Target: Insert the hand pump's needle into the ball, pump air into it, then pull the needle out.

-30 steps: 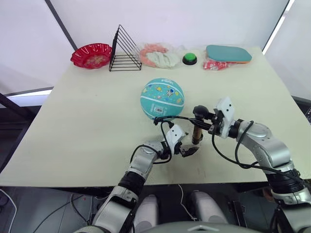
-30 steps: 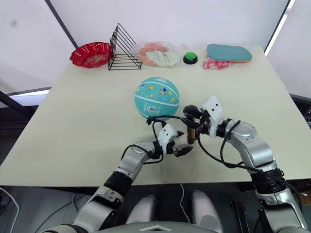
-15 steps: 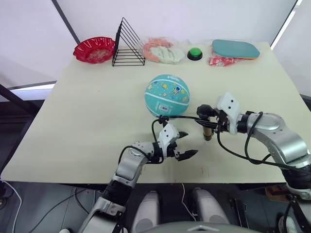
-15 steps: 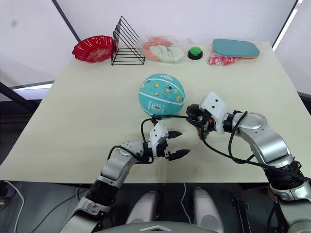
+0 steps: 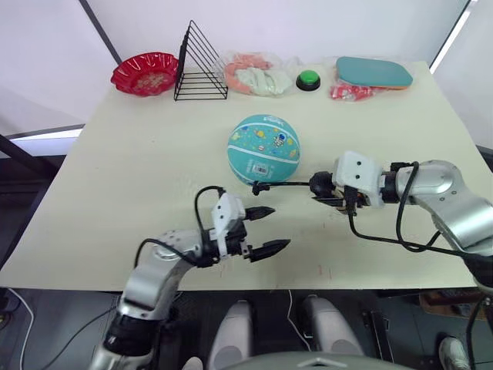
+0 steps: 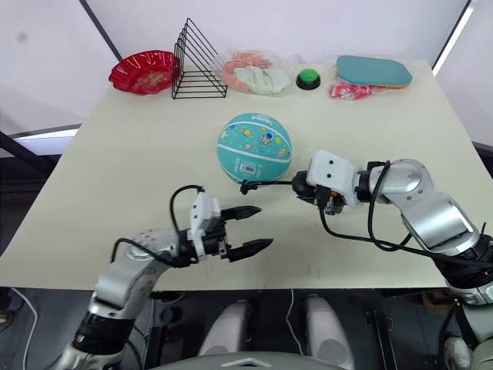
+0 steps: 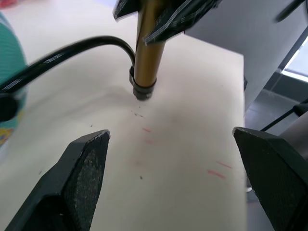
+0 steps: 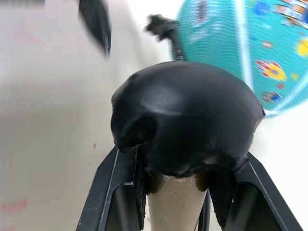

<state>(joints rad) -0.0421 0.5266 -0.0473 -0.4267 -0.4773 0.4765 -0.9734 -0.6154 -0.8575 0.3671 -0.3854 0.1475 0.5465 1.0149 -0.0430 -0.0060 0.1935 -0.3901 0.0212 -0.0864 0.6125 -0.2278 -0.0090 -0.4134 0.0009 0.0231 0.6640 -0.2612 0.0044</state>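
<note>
The teal-blue ball [image 5: 264,149] rests mid-table. My right gripper [image 5: 341,190] is shut on the hand pump [image 7: 146,57], a gold cylinder held tilted above the table to the right of the ball, with its black handle top [image 8: 185,115] between the fingers. A black hose [image 5: 286,183] runs left from the pump to a small black fitting [image 5: 256,186] at the ball's near lower edge. The needle itself is too small to make out. My left gripper [image 5: 263,230] hangs open and empty over the table, nearer than the ball and left of the pump.
Along the far edge stand a red bowl [image 5: 144,73], a black wire rack [image 5: 202,73], a bagged pink and white item [image 5: 250,78], a green button [image 5: 308,79] and a teal paddle [image 5: 373,72] on a red packet [image 5: 346,93].
My left gripper has drawn back to the left, away from the pump's base. The right gripper stays on the pump. The head camera has shifted.
</note>
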